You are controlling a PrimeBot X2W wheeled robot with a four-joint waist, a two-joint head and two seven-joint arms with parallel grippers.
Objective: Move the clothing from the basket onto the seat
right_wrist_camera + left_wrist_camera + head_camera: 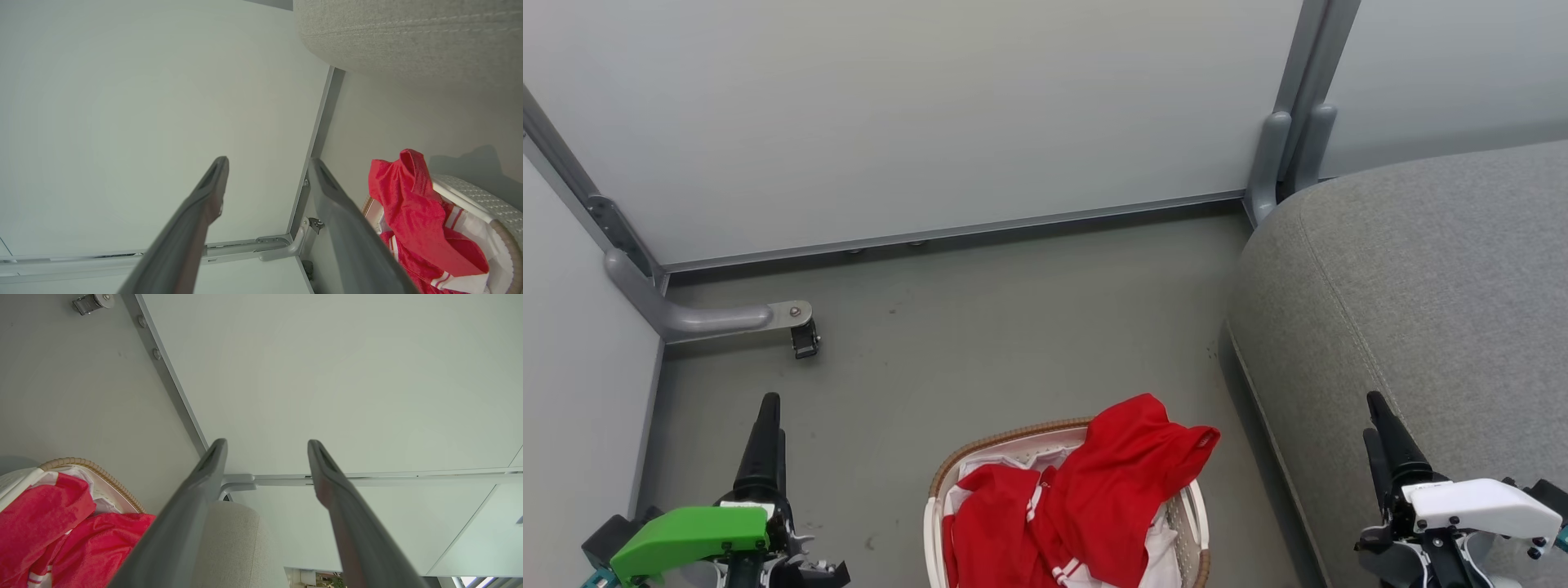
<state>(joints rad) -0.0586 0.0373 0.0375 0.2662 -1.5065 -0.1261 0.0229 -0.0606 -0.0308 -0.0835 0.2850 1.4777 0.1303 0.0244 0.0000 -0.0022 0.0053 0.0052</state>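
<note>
Red clothing (1094,490) inside white basket (1005,438)

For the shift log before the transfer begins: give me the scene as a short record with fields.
clothing: red garments heaped in the basket, one draped over its rim
basket: on the floor, left of the seat
left gripper: open, empty
right gripper: open, empty
progress: all visible clothing in the basket

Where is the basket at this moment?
In the head view, the basket stands on the floor at the bottom centre, just left of the grey seat, with red clothing heaped in it.
</note>
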